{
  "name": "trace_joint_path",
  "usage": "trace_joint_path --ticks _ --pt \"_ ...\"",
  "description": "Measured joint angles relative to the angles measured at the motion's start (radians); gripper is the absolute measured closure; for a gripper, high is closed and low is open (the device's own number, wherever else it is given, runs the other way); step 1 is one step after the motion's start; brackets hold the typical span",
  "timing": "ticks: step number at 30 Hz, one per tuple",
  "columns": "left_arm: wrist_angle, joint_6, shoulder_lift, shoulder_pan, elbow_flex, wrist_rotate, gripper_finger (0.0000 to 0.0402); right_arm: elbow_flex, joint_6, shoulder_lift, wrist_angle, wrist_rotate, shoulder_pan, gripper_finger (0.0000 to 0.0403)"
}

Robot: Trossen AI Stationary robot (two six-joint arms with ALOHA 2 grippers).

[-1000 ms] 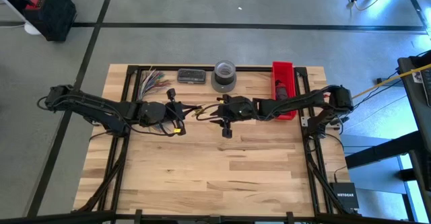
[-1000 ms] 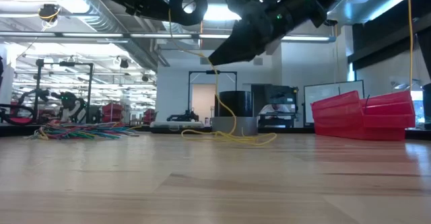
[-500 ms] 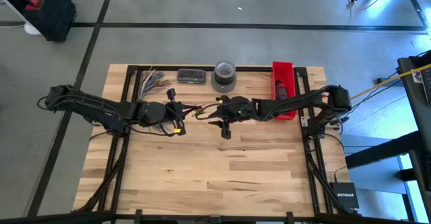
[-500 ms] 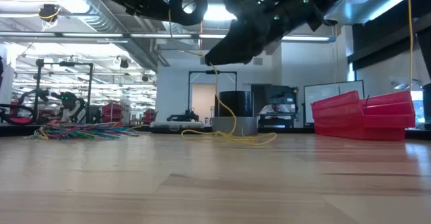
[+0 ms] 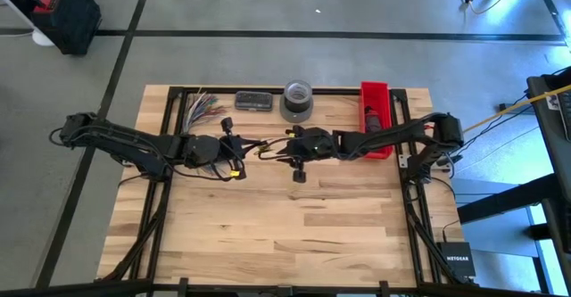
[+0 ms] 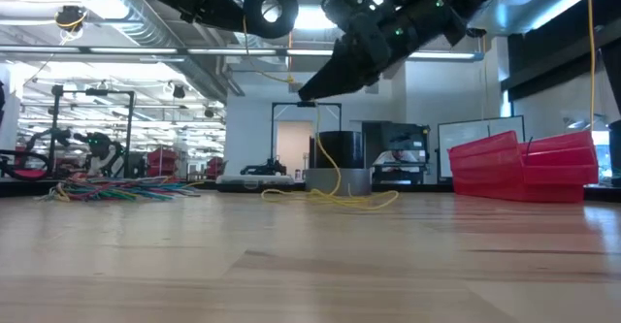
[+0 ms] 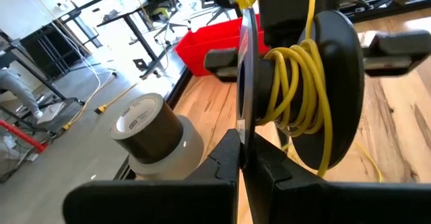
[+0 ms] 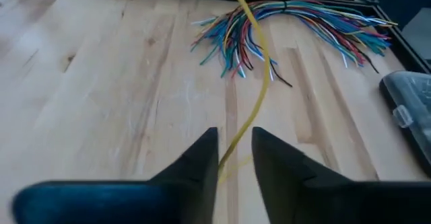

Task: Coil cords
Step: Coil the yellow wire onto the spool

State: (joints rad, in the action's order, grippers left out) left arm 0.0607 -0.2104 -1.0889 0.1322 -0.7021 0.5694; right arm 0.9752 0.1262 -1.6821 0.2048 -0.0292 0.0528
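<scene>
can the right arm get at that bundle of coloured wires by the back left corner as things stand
Probably not freely: the right gripper has a yellow cord running between its fingers. The coloured wires lie in the open, but beyond the left gripper at table centre.
</scene>
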Motion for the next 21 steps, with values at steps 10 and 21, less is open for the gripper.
trace_joint_path --ticks 10,21 --pt "-0.051 -0.05 0.0 0.001 0.0 -0.021 0.0402 0.0 0.038 0.107 -0.104 0.186 -0.005 0.0386" --pt "-0.183 -0.086 0.0 -0.008 0.0 0.124 0.0402 0.0 0.047 0.156 0.006 0.241 -0.092 0.0399"
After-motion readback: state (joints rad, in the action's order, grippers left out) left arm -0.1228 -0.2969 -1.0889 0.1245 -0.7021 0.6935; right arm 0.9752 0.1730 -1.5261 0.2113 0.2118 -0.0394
